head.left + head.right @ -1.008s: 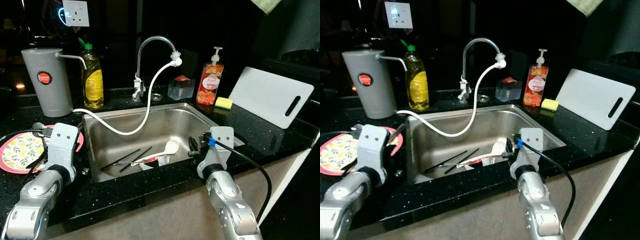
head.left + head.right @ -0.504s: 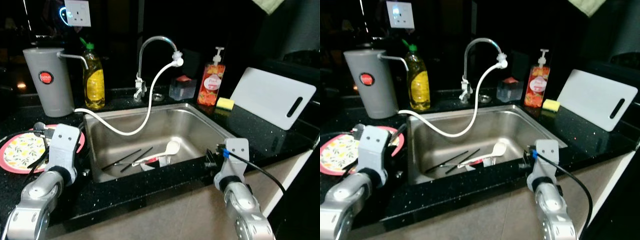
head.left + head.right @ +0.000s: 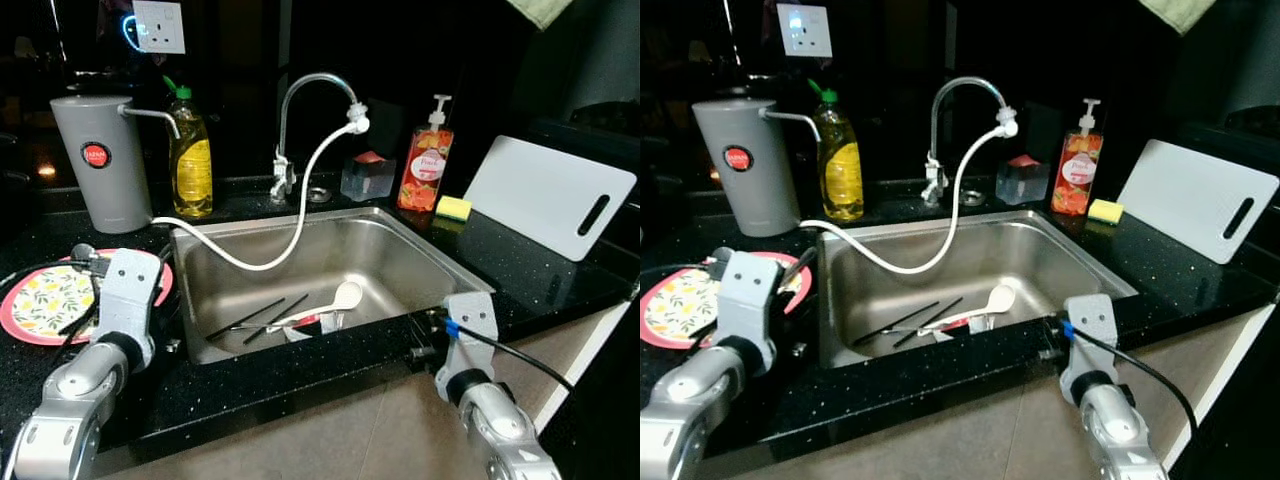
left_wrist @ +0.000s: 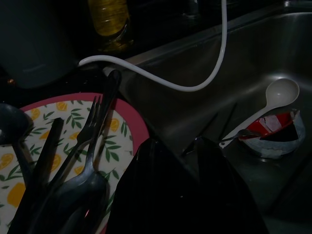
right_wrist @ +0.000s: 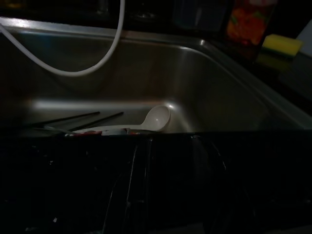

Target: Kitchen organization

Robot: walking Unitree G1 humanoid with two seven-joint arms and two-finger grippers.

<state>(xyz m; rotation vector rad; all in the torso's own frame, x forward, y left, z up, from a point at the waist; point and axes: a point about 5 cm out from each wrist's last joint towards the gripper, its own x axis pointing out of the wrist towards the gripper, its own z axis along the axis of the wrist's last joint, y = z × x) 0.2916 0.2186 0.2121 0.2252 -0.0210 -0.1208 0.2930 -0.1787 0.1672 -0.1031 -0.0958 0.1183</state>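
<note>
A steel sink (image 3: 436, 256) holds a white soup spoon (image 3: 336, 300), black chopsticks (image 3: 248, 318) and a small red-and-white dish (image 4: 275, 134). Left of it on the black counter lies a pink-rimmed floral plate (image 3: 38, 300) carrying a fork (image 4: 92, 124), a spoon and dark utensils. My left gripper (image 4: 178, 144) hovers open and empty over the plate's sink-side edge. Below the sink's front right corner, my right gripper (image 3: 422, 338) sits low against the counter's front edge, looking across the rim at the white spoon (image 5: 158, 117).
A white hose (image 3: 300, 205) droops from the tap into the basin. Along the back stand a grey dispenser (image 3: 100, 165), a yellow bottle (image 3: 190, 160), a clear box (image 3: 365, 178), a red soap pump (image 3: 423, 170) and a sponge (image 3: 450, 207). A white cutting board (image 3: 550, 195) leans at right.
My right arm has drawn back and down from over the sink's front right part to the counter's front edge. The left arm and the sink's contents have stayed put.
</note>
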